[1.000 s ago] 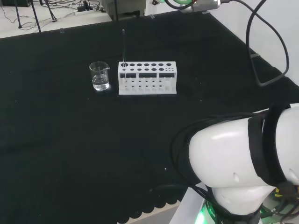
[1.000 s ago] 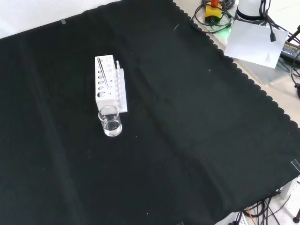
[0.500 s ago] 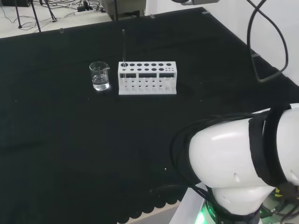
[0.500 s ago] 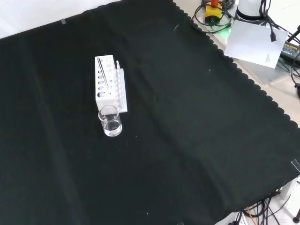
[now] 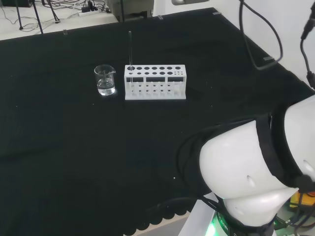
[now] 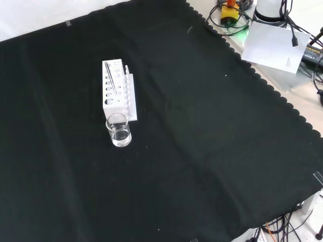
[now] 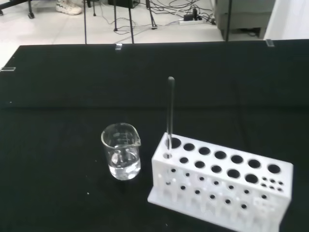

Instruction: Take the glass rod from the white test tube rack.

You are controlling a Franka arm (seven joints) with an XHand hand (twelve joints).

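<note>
Compared with a second ago, you see the arm's white link (image 5: 256,172) shifted in the head view, while the glass rod (image 7: 169,113), white test tube rack (image 7: 222,186) and beaker (image 7: 121,157) stand unmoved on the surface (image 6: 202,141). The thin clear rod stands upright in an end hole of the rack, at the end just beside the beaker of clear liquid. You cannot tell the robot hand's state.

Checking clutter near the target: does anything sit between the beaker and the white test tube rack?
Nothing: in the head view a narrow strip of bare black cloth separates the beaker from the rack, where the glass rod stands.
</note>
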